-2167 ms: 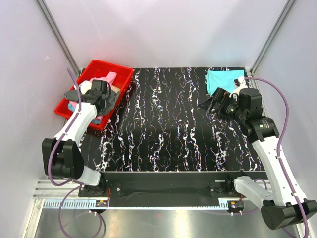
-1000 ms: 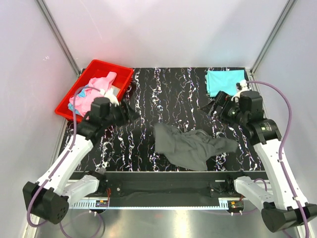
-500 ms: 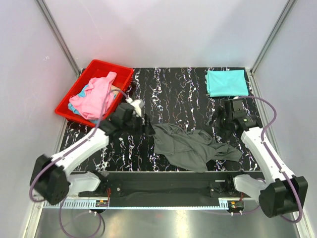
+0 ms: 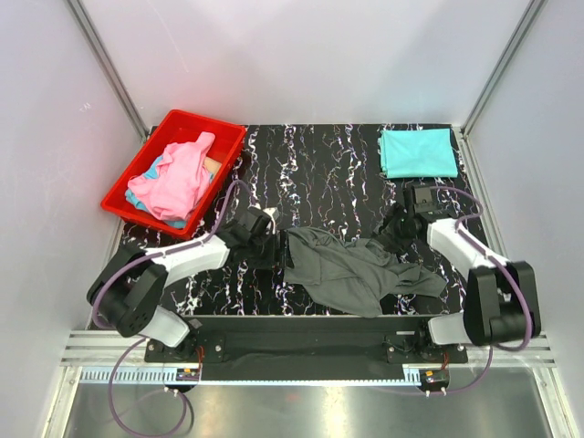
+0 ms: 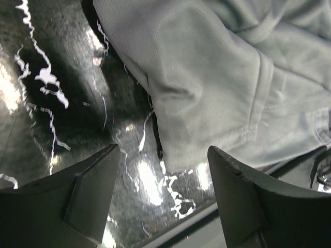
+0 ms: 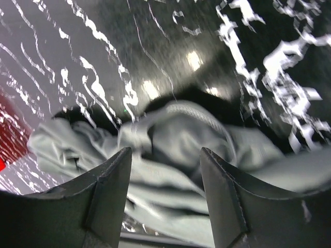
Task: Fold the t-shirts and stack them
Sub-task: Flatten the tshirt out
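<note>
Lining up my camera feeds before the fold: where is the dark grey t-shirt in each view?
Top external: dark grey t-shirt lies crumpled at the near middle of the tabletop.
Left wrist: it fills the upper right.
Right wrist: it is bunched across the lower middle.
Shared landmark: that black, white-veined tabletop.

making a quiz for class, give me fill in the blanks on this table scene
The left hand and right hand flank a crumpled t-shirt coloured dark ____.
The folded teal t-shirt lies at the far ____ corner of the table.
The pink t-shirt lies in the ____ bin.
Missing: grey; right; red.
</note>
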